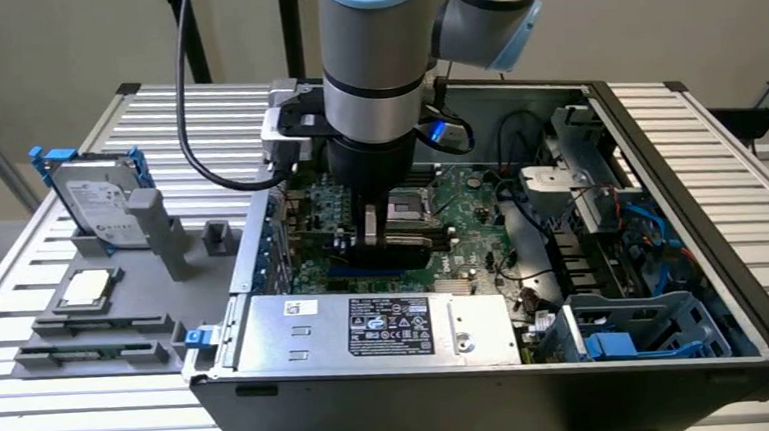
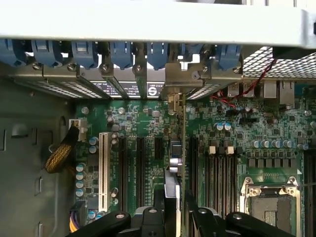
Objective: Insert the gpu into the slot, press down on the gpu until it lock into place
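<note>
Hand (image 2: 174, 218) is part open, pinching the gpu (image 2: 172, 190) by its top edge, with one black finger on each face. The gpu stands on edge above the motherboard (image 2: 232, 148). Its silver bracket (image 2: 183, 79) is against the case's back wall, beneath a row of blue clips (image 2: 121, 52).

In the exterior view the blue slot (image 1: 368, 273) shows just under the card, about mid-case (image 1: 503, 399). The case sits on the slatted desk (image 1: 741, 154). Whether the card's edge is fully in the slot cannot be told.

A silver power supply (image 1: 378, 326) along the case's near edge carries a black label with white print, too small to read. A hard drive (image 1: 96, 205) standing near the desk's edge on the exterior view's left has a white label, also unreadable. White print on black stickers (image 2: 129, 88) beside the bracket cannot be made out.
</note>
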`<state>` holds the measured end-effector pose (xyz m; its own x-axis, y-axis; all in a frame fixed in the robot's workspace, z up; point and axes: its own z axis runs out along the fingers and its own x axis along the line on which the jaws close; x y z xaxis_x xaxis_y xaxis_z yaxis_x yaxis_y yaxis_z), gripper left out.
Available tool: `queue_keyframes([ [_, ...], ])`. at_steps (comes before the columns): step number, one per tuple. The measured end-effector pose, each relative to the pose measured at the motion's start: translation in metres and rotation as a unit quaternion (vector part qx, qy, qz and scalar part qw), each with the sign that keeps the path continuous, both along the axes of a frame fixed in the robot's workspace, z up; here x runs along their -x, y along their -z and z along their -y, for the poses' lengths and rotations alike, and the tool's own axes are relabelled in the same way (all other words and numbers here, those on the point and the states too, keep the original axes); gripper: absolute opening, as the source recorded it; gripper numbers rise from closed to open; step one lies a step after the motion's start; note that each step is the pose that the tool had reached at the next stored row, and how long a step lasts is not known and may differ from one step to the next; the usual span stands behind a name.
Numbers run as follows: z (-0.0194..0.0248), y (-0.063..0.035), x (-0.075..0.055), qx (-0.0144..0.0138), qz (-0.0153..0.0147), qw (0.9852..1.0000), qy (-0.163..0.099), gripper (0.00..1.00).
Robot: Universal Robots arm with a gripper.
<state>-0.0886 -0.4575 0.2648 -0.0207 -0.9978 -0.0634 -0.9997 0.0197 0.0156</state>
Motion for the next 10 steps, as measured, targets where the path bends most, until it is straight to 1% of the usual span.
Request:
queue_keyframes([
  [10,-0.0012,0.0022,0.0,0.0001,-0.0001,1.0,-0.008,0.26],
])
